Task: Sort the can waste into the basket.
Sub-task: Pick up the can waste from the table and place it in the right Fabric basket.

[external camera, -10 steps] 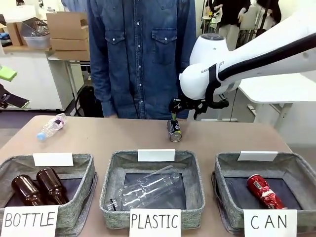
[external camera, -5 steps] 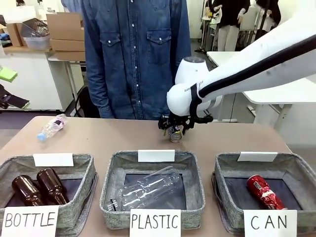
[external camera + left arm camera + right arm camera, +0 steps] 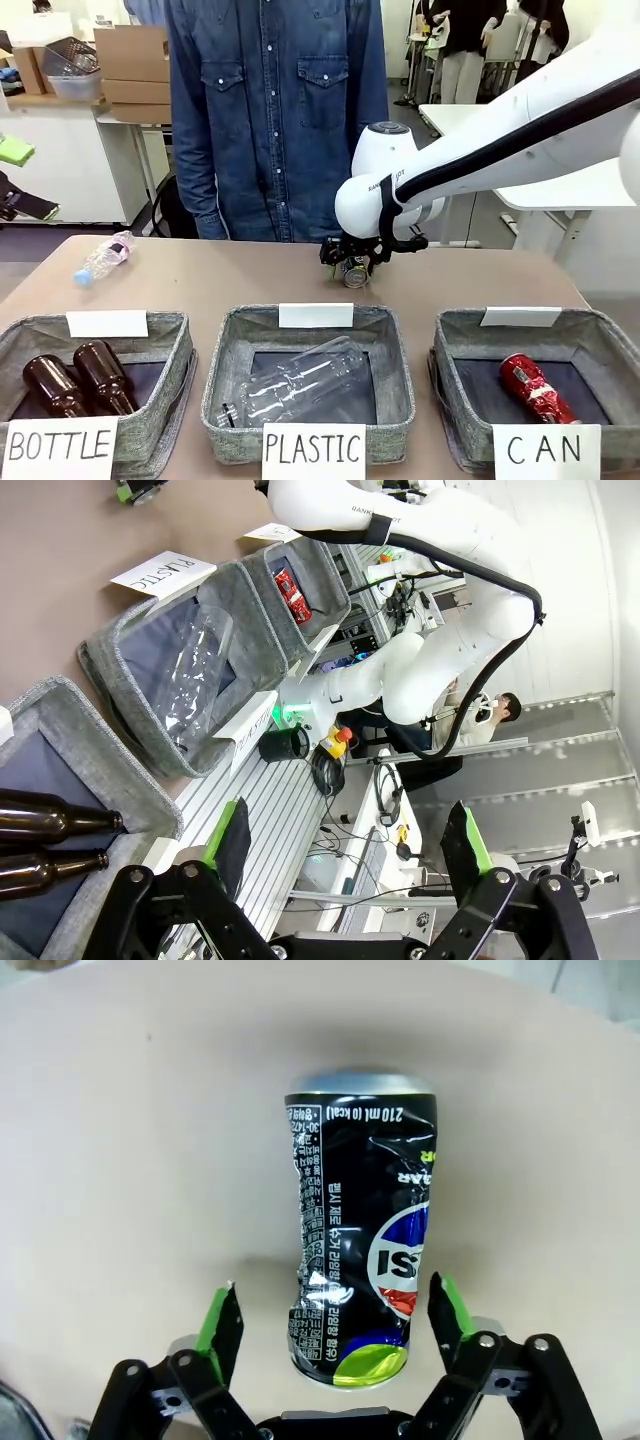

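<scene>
Since a second ago we see the right arm has come down from above the dark can [image 3: 354, 272] to table level. Left to right: our left gripper [image 3: 345, 855] hangs spread wide, grasping nothing. The right gripper [image 3: 333, 1325] straddles the dark can on the far middle of the table [image 3: 200, 285], fingers [image 3: 218, 1322] apart either side, not yet touching. The red can [image 3: 537, 388] lies in the CAN basket [image 3: 600, 345], near right.
</scene>
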